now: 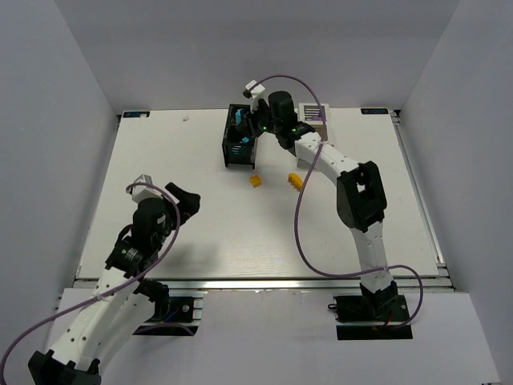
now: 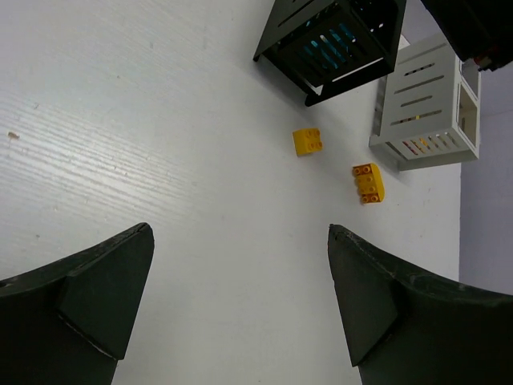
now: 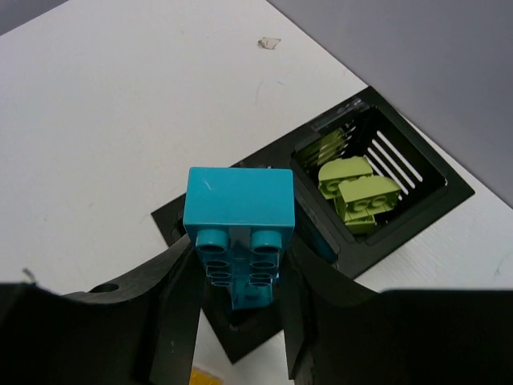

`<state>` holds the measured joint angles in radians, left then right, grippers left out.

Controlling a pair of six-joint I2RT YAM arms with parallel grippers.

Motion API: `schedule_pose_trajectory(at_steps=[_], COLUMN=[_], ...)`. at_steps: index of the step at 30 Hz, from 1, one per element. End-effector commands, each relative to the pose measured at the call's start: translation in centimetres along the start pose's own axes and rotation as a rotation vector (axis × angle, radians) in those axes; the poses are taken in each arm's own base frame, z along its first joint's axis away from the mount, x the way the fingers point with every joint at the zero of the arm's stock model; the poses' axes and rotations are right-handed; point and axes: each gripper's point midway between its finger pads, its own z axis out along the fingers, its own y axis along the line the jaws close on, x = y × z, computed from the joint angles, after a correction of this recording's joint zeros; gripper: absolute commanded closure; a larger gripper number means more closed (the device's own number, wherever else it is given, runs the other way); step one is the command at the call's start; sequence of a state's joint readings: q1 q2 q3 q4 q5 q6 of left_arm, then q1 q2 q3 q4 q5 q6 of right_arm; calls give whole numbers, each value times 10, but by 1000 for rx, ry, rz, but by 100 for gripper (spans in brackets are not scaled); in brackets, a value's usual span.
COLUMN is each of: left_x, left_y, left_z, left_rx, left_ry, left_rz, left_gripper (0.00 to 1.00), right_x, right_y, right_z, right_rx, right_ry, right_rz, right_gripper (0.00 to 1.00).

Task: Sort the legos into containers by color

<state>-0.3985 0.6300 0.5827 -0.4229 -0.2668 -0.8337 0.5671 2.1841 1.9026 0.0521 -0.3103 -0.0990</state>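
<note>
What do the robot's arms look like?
The left arm and right arm are chunky white and black pieces joined together. A thin purple cable loops along each one. The fingers are flat black wedges.

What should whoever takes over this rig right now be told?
Right end effector: shut on a cyan brick, held over the black box.
Left end effector: open, empty, above bare table.
Done: lime green bricks and cyan pieces lie in the black box; the white box stands beside it, contents unclear.
Left: release the cyan brick, then sort the two yellow bricks lying on the table near the boxes, probably into the white box.
</note>
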Motion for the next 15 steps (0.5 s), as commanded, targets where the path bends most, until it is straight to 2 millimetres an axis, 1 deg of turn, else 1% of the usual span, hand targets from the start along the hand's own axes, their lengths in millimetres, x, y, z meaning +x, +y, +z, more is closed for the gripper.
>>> schedule_pose_trajectory(at_steps=[1,2,5,6,8,11,12,14,15], left_x=[8,10,12,12,13,15,15,19,18], left_y=[9,13,17,19,20,18,16,16,15], left_z=[-9,-11,-13,-14,-13,-11,-10,-6,-4], left_rx=[-14,-21,-27,-32,-35,-28,-20,-26,-27], left_ry=[13,14,15,14,15,24,24,40,41], left_rz=[-75,-76,-81,-80,-81,-81,-81,-77,-77], left_gripper=[2,2,2,2,2,2,2,2,2], right_x=[-41,-36,-35,-30,-29,-23,-20,-17,-15], right_y=[-10,-13,-17,-18,-19,-18,-17,-16,-15], right_z=[11,15,19,21,23,26,27,28,29], right_rx=[63,77,90,90,90,85,81,74,69], right_ry=[-116,-113,-116,-109,-108,-98,-93,-87,-83], right_rz=[-10,-7,-23,-23,-28,-27,-27,-31,-30], right_gripper=[89,89,86,83,78,66,60,54,49])
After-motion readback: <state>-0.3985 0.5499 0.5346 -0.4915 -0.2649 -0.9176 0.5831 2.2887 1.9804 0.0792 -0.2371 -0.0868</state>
